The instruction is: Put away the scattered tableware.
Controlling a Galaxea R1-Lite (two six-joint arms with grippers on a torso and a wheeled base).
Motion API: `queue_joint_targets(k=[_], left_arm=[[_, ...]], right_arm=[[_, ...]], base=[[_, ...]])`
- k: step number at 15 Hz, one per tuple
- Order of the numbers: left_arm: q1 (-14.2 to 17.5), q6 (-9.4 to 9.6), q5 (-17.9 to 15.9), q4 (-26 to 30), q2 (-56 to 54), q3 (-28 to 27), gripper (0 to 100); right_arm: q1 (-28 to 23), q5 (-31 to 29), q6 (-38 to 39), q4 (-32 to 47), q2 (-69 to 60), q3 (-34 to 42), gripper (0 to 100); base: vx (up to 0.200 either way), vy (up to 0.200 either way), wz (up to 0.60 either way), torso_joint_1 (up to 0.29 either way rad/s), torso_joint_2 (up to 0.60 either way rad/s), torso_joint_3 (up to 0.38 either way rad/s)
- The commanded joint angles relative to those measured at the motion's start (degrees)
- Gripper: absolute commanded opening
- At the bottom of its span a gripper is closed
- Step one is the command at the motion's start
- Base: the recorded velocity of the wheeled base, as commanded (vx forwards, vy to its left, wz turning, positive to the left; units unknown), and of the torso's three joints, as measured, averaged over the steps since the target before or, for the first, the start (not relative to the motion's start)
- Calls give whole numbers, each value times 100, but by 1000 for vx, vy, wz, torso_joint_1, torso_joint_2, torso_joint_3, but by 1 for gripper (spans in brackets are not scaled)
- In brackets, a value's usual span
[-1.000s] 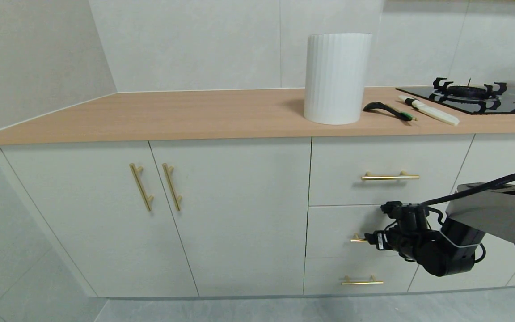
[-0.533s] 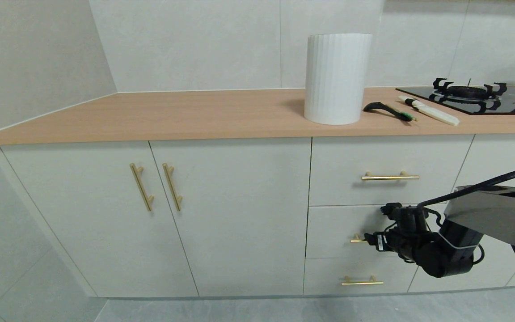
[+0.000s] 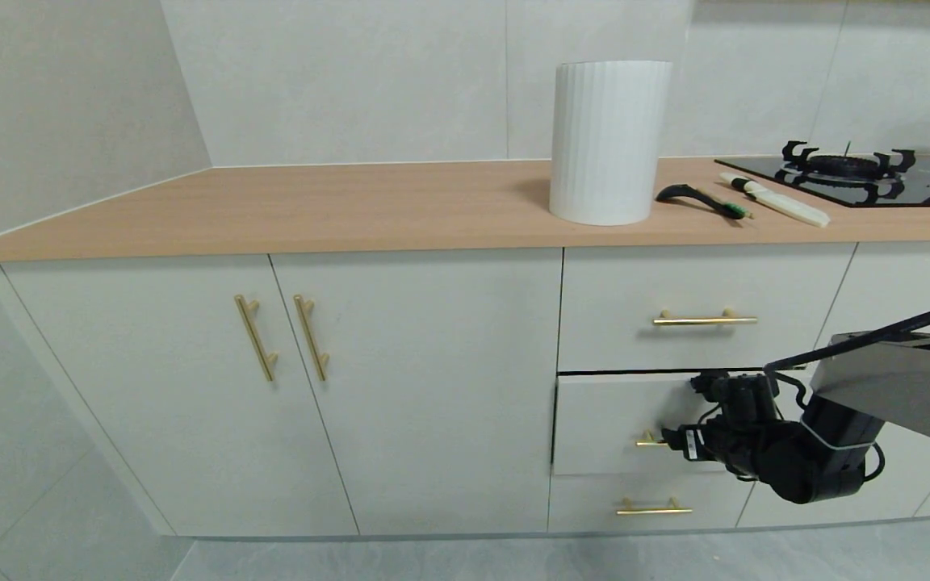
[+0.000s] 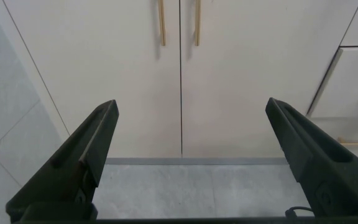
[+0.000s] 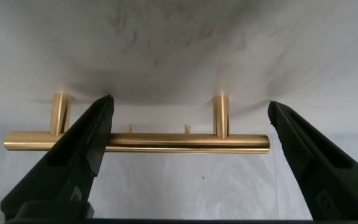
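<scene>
Tableware on the table, upper right of the head view: a black spoon, a thin green-tipped stick touching its handle end, and a white knife just beside them, toward the right. All three lie flat between a tall white ribbed cylinder, which stands upright to their left, and a black hob at the right edge. The knife's far end meets the hob's near corner.

Below the tableware, three drawers are stacked. The middle drawer stands slightly ajar, with a dark gap along its top and left edges. The right gripper is at this drawer's brass handle, lower right of the head view. In the right wrist view the gripper has its fingers spread wide; the handle runs across between them, and one end passes behind a finger. Whether a finger touches the bar cannot be told.

The left gripper is likewise released, fingers wide apart and holding nothing, facing the double cupboard doors above the floor.
</scene>
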Motion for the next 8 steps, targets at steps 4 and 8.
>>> queue_joint_targets(k=[4,8], left_arm=[[0,-1,2,6,2,0,100],[0,-1,2,-3,2,0,100]], right_arm=[[67,580,-31,2244,-2112,570,100],[199,958,-31,3808,-3905,421,100]], base=[[0,0,0,0,0,0],[0,0,0,0,0,0]])
